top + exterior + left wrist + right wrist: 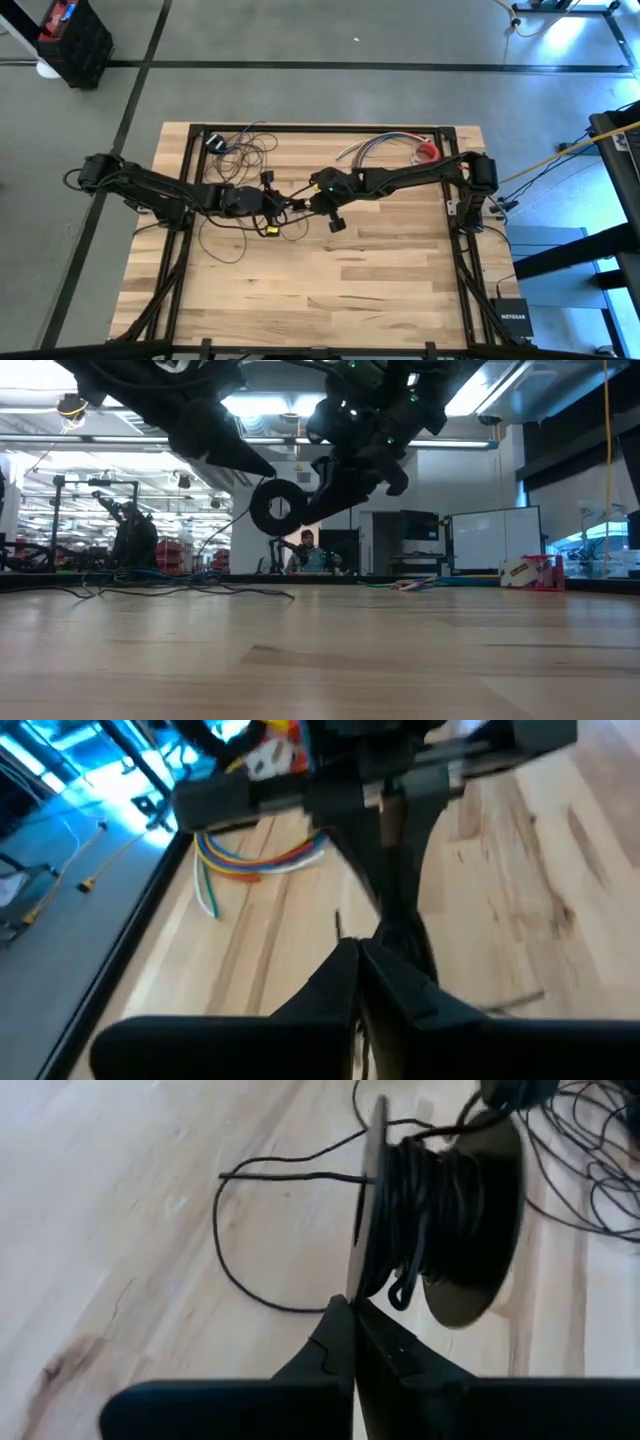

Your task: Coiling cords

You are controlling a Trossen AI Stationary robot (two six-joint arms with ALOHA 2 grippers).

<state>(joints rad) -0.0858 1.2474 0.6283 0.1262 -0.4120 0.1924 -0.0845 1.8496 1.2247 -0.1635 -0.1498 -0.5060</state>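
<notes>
- Cords (pixel 243 148) first: thin dark wire. Part of it is lying in loose, messy loops on the left half of the desk (pixel 380 290), toward the far edge, and the rest is wound on a small black spool (pixel 440 1210).
- My guess is that it weighs next to nothing and is totally floppy. It won't push at all, it'll only follow a pull, and the loose loops look ready to snag on each other.
- The spool is the only stiff part, so that's the place to hold on. Its flanges are thin, smooth discs, and I'd expect a pinch on the rim to slip or swivel easily.
- For the loose end, I'd take a single strand close to the spool rather than grab into the tangle.
- The spool is up in the air over the middle of the desk, not resting on the wood. A strand trails off it down to the desk.
- Right tool (pixel 352 1312) is fully closed. Its tips meet right at the rim of the near flange, and it looks like that pinch is what's carrying the spool.
- Left tool (pixel 360 952) is closed too, just beside the right one and coming in from the left edge. I can't tell if there's a strand caught between its tips.
- Further out there's a short bunch of coloured wires (pixel 255 865) lying by the far edge, well apart from all this and not part of the job.
</notes>
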